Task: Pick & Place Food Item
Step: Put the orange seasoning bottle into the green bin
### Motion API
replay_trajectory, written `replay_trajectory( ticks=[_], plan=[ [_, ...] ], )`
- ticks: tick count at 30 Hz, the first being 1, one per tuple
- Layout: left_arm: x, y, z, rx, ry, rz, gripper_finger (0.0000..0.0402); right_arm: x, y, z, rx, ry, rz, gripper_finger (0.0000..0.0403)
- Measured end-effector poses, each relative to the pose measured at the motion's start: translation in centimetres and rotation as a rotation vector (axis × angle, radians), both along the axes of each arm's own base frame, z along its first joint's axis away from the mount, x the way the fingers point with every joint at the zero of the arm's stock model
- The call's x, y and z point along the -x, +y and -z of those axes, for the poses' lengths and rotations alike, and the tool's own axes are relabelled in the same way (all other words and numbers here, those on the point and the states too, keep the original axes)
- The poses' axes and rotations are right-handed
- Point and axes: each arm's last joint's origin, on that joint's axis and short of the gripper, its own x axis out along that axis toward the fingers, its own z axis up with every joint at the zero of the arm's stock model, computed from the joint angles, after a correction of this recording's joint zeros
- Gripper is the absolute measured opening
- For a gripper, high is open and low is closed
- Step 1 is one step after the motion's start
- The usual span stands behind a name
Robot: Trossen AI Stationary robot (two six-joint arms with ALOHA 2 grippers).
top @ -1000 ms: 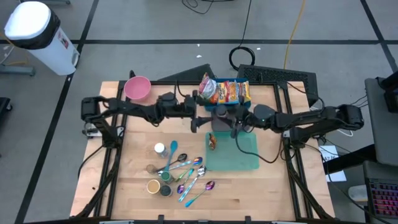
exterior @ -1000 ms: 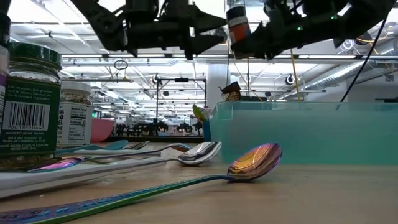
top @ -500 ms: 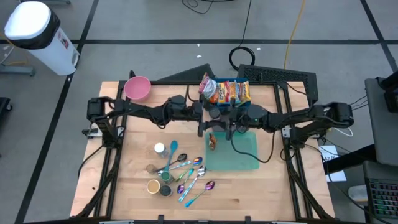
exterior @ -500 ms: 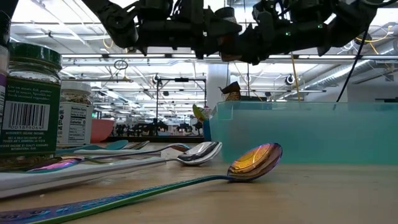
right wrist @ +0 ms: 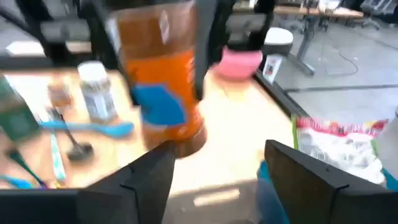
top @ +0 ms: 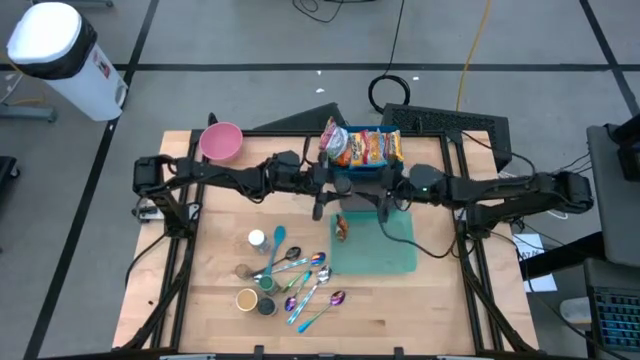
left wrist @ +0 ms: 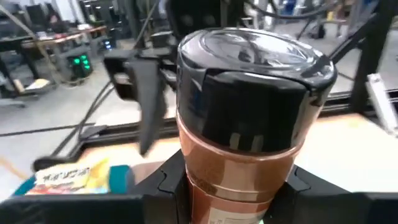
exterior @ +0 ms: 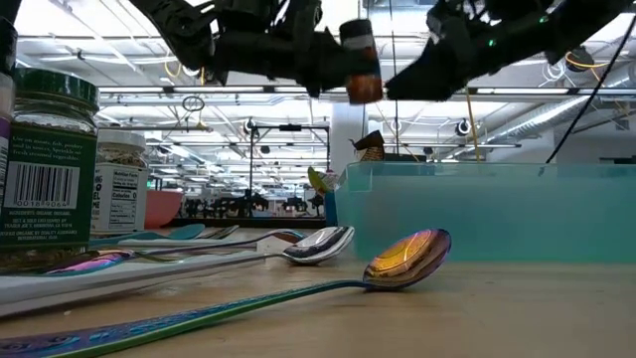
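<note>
A spice jar (left wrist: 249,124) with a black lid is held up in the air by the left gripper (top: 325,187). In the left wrist view the two dark fingers (left wrist: 171,180) are pressed against the jar's sides, so the jaws are pinched on it. The right gripper (top: 385,193) is just beside the jar, and its fingers (right wrist: 149,177) are spread apart with nothing between them — the jar is seen past them, a little way off.

Seen from above, both grippers meet over the middle of the table (top: 210,290), close to the back edge of the teal tray (top: 395,255). A small brown food item (top: 342,228) lies at the tray's left edge. Snack packets (top: 362,147) sit in a blue bin behind the grippers, and a pink bowl (top: 221,141) stands at the back left. Spoons (top: 305,280) and small jars (top: 255,270) are crowded at the front left, well apart from the grippers.

The low view shows the jar (exterior: 360,62) tilted, high above the tray wall (exterior: 487,214) with open room under it — the view from above hides that height.
</note>
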Motion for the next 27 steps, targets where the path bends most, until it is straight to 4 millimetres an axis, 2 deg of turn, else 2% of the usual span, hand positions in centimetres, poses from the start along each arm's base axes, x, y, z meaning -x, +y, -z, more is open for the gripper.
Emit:
replay_trajectory(
  ticks=[5, 10, 14, 18, 22, 27],
  plan=[
    [0.1, 0.4, 1.0, 0.05, 0.094, -0.032, 0.0131, 0.9, 0.2, -2.3, -0.024, -0.113, 0.007, 0.0279],
    [0.1, 0.4, 1.3, 0.048, 0.118, -0.041, 0.0131, -0.4, 0.1, -5.4, -0.031, -0.113, 0.007, 0.0303],
    [0.1, 0.3, 1.4, 0.044, 0.124, -0.053, 0.0131, -2.7, -0.1, -5.4, -0.053, -0.003, -0.022, 0.0308],
    [0.1, 0.2, 1.4, 0.043, 0.132, -0.047, 0.0131, -4.5, -0.2, -5.0, -0.074, 0.028, -0.086, 0.0307],
    [0.1, 0.3, 1.5, 0.049, 0.139, -0.052, 0.0131, -5.3, -0.3, -3.9, -0.063, 0.074, -0.093, 0.0301],
    [0.1, 0.3, 1.6, 0.047, 0.149, -0.075, 0.0131, -5.7, -0.1, -3.6, -0.049, 0.082, -0.102, 0.0287]
  ],
)
